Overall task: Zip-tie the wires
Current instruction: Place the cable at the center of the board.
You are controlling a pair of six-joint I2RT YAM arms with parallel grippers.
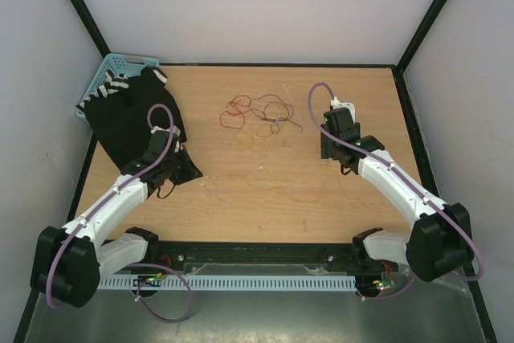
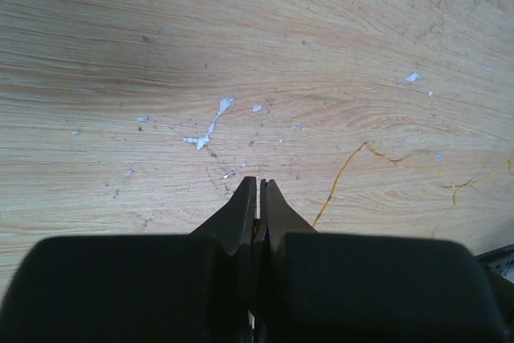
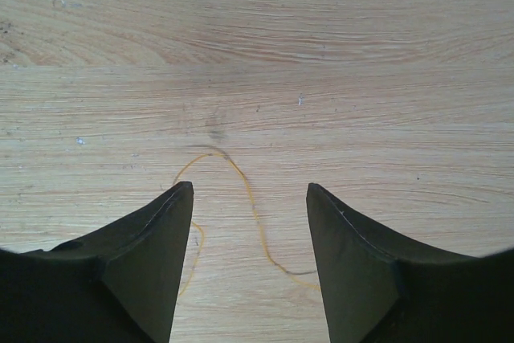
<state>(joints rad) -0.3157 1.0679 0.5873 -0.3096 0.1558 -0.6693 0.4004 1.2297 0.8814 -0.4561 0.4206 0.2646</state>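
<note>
R gripper (image 3: 250,190) is spread, nothing held; a yellow strand (image 3: 241,174) is seen on the table (image 3: 361,102) betw. its fingers. L gripper (image 2: 259,182) is pressed together; wires (image 1: 257,114) lie at its 2 o'clock.

Lab cell: white enclosure walls (image 1: 241,6), wooden table (image 1: 265,198)

A light wooden table (image 1: 265,190) fills the middle of the top view. At upper centre on it lies a loose tangle of hair-thin red, brown, orange and white wires (image 1: 255,114). A black fabric sheet (image 1: 120,122) covers the left part, overlapping a turquoise plastic mesh basket (image 1: 112,63) at the upper-left corner. Small white flecks (image 2: 210,128) dot the wood.
</note>
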